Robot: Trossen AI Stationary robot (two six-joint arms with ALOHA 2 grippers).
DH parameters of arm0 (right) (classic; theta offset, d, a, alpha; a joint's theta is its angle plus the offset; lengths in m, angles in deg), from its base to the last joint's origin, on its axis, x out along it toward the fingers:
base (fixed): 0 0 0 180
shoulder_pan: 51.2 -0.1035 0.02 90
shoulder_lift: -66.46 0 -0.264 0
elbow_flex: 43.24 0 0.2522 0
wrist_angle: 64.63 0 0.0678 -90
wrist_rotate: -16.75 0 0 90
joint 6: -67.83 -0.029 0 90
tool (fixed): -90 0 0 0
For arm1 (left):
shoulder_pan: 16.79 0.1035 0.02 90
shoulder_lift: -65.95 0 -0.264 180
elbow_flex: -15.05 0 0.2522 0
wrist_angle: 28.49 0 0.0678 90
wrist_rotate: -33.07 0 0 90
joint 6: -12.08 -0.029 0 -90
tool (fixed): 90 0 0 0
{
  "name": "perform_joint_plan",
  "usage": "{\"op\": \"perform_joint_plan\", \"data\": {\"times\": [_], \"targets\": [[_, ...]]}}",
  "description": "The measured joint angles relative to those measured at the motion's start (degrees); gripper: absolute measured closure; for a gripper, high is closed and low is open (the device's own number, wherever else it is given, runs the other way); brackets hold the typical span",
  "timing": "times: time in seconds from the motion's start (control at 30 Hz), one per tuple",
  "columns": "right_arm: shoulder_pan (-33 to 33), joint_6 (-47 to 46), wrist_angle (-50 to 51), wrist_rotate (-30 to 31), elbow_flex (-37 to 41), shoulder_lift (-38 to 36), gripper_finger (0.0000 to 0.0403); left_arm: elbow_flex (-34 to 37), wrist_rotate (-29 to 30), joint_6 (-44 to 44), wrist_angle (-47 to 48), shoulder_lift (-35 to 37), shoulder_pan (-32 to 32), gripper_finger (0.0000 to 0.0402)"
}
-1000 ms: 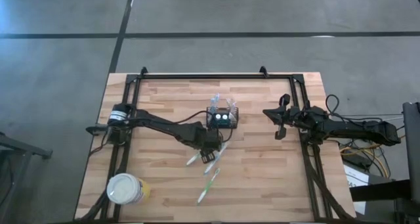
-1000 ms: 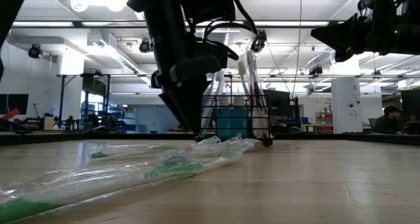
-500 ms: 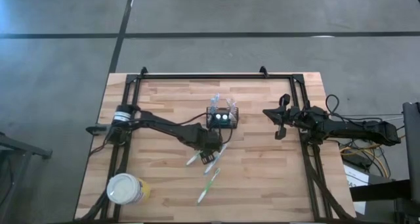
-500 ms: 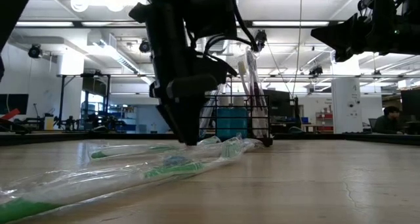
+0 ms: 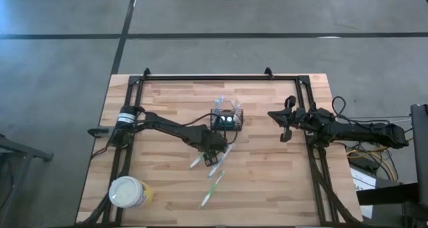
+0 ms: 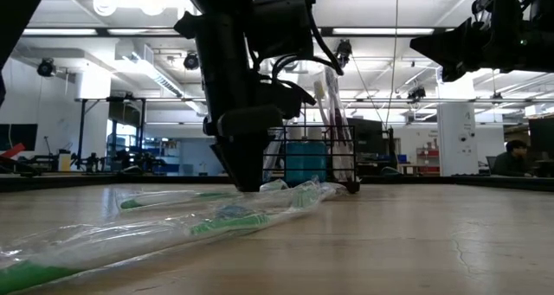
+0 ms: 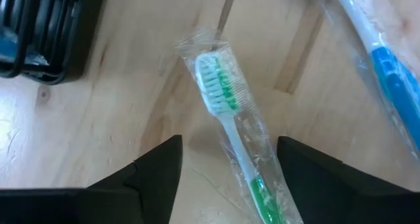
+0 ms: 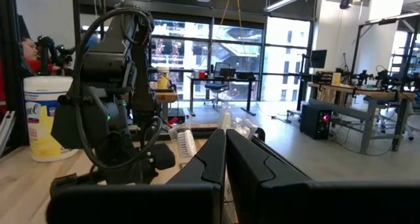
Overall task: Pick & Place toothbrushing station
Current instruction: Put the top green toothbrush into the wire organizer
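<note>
Black slotted caddy, the toothbrushing station (image 5: 227, 121), stands upright near the middle of the wooden table (image 5: 267, 181), slightly toward the far edge; wrapped brushes stick up out of it, seen in the low view (image 6: 312, 161) as a wire-sided box with a teal item inside. Left gripper (image 5: 212, 150) is down at the table surface just in front of the caddy, among loose wrapped toothbrushes. Left wrist view: the two dark fingers (image 7: 157, 168) are spread apart, straddling a green-and-white wrapped toothbrush (image 7: 233, 129) that lies flat on the wood between them; neither finger visibly touches it. A blue-handled wrapped toothbrush (image 7: 387, 73) lies nearby, and a corner of the caddy (image 7: 46, 33) shows at the edge of that view. High view: another green toothbrush (image 5: 212, 189) lies apart, nearer the front edge. Low view: wrapped brushes (image 6: 173, 230) run along the foreground toward the caddy. Round white-lidded yellow tub (image 5: 127, 192) sits at the front left corner, well apart from the rest. Right gripper (image 5: 283, 124) waits raised near the table's right side, off the surface; right wrist view shows its fingers (image 8: 210, 158) pressed together, holding nothing.
</note>
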Motion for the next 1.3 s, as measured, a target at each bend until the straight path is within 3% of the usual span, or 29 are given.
{"op": "perform_joint_plan", "data": {"times": [0.1, 0.53, 0.9, 1.1, 1.3], "targets": [[0.0, 0.0, 0.0, 0.0, 0.0, 0.0, 0.0394, 0.1, -0.2, -1.5, -0.3, -0.1, 0.0, 0.0179], [0.0, 0.0, 0.0, 0.0, 0.0, 0.0, 0.0394, 0.3, -0.4, -7.5, -0.1, -0.1, -0.4, 0.0388], [0.0, 0.2, 0.0, 0.0, 0.0, 0.0, 0.0394, 1.0, 1.6, -17.4, 0.3, 7.8, -2.6, 0.0395], [0.0, 0.2, 0.0, 0.0, 0.0, 0.0, 0.0394, 4.2, 1.6, -23.7, -3.0, 20.4, -2.9, 0.0395], [0.0, 0.3, 0.1, 0.0, 0.0, 0.0, 0.0394, 16.8, -0.2, -28.9, -15.5, 40.9, -2.8, 0.0397]]}}
